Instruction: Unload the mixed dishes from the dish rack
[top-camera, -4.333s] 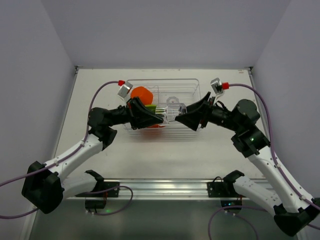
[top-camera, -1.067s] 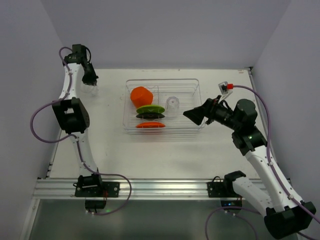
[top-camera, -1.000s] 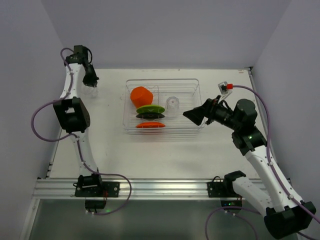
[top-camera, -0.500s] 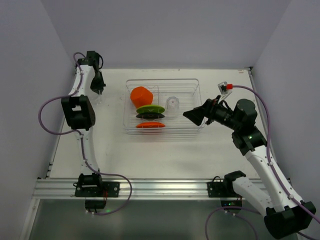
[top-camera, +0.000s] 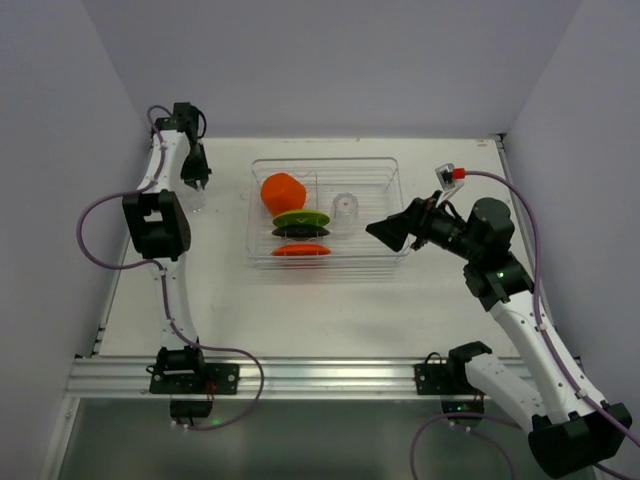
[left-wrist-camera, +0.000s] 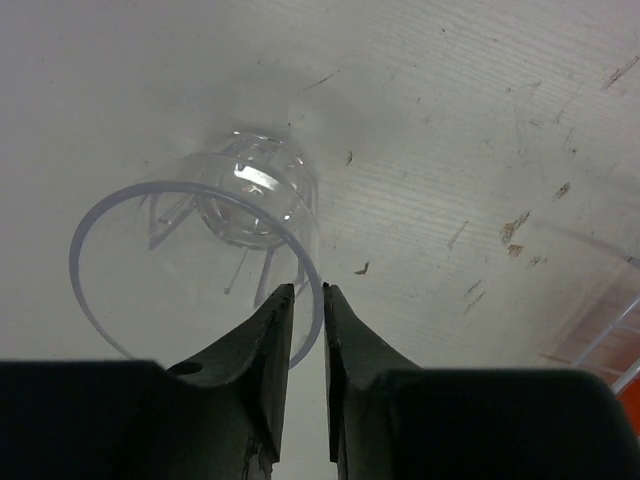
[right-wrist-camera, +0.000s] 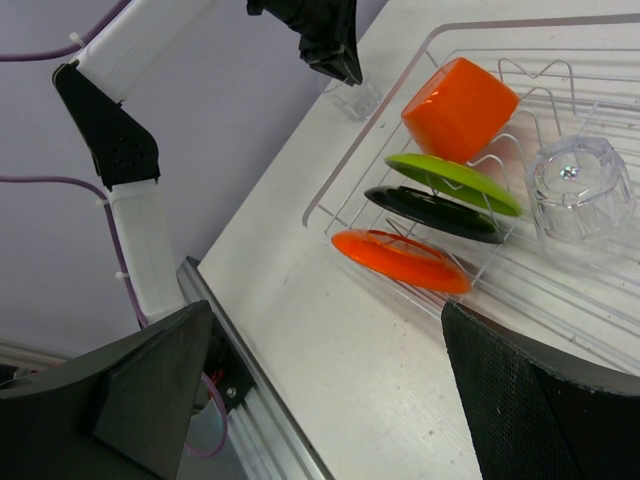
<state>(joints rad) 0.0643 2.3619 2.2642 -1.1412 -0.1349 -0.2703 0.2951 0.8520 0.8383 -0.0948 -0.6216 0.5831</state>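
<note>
My left gripper (left-wrist-camera: 305, 292) straddles the thin rim of a ribbed clear tumbler (left-wrist-camera: 250, 190) upright on the scuffed table (left-wrist-camera: 450, 120), jaws nearly together; I can't tell if they grip. My right gripper (right-wrist-camera: 327, 308) gapes empty beside the wire-divided dish rack (top-camera: 325, 161).

Left arm (top-camera: 157, 225) hauled one clear tumbler (left-wrist-camera: 190, 250) out of the rack (top-camera: 325, 160) — it's now upright on the surface (top-camera: 330, 300), far left; right arm (top-camera: 490, 245) eased back a bit.

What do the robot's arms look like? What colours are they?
The left arm and right arm are white tubes with chunky black joints. Thin purple cables loop beside them. The left gripper and right gripper have black wedge-shaped fingers. A red cap sits near the right wrist.
</note>
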